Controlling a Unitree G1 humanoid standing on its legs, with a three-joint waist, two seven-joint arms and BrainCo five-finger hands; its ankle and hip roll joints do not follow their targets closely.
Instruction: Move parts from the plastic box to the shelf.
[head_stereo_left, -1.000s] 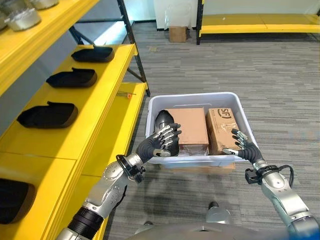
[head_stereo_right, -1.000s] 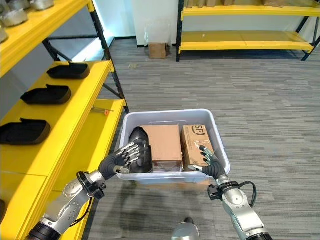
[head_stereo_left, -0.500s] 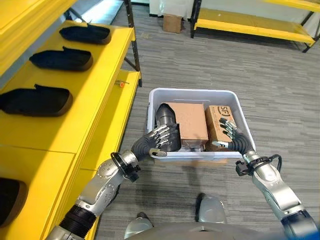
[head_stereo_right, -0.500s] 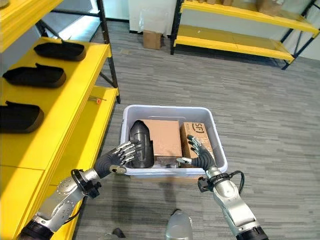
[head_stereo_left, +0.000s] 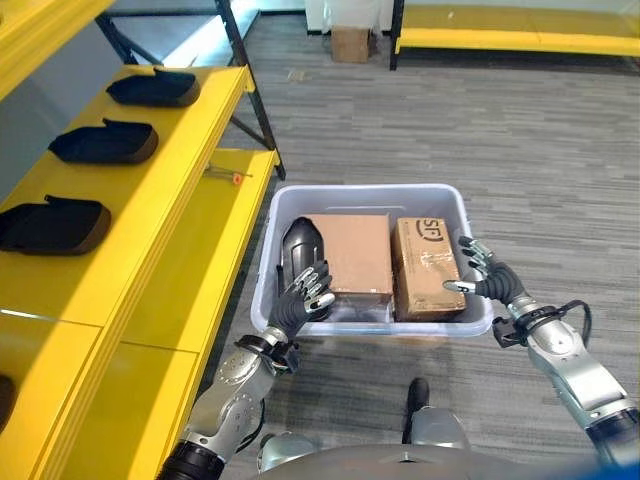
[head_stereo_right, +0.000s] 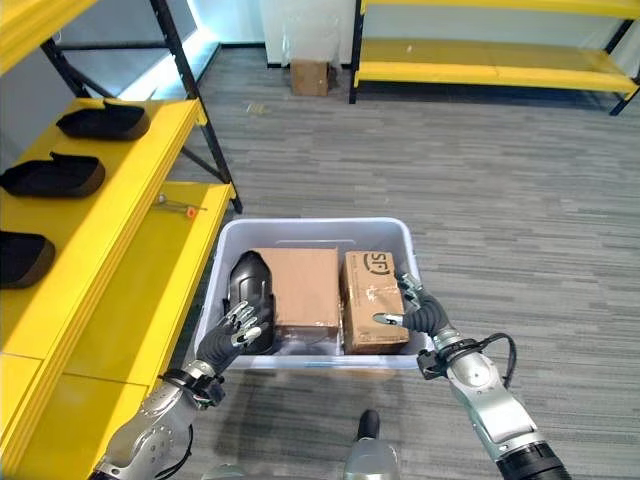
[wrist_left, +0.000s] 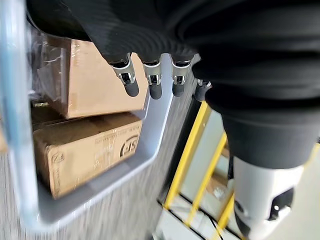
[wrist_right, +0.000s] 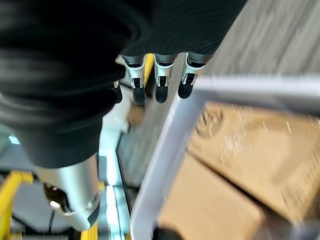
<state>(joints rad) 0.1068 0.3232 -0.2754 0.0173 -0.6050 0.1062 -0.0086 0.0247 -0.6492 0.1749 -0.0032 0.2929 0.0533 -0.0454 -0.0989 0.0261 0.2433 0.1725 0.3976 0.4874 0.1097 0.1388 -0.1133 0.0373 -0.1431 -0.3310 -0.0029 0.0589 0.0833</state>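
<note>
The left hand (head_stereo_left: 303, 297) is reaching over the near rim of the plastic box (head_stereo_left: 367, 193), its fingers (wrist_left: 131, 86) lying straight and released over the lower end of a black part (head_stereo_left: 297, 247) that is standing at the box's left end (whether they are actually touching it is hard to tell). The right hand (head_stereo_left: 483, 280) is hovering at the box's near right corner, fingers (wrist_right: 157, 92) relaxed and grasping nothing, thumb towards the smaller cardboard box (head_stereo_left: 425, 266). A larger cardboard box (head_stereo_left: 349, 254) is lying between that one and the black part. The plastic box is sitting on another cardboard box, just beside the yellow shelf (head_stereo_left: 190, 150). Farther back, three more black parts (head_stereo_left: 103, 142) are resting in a row on the shelf's middle level.
</note>
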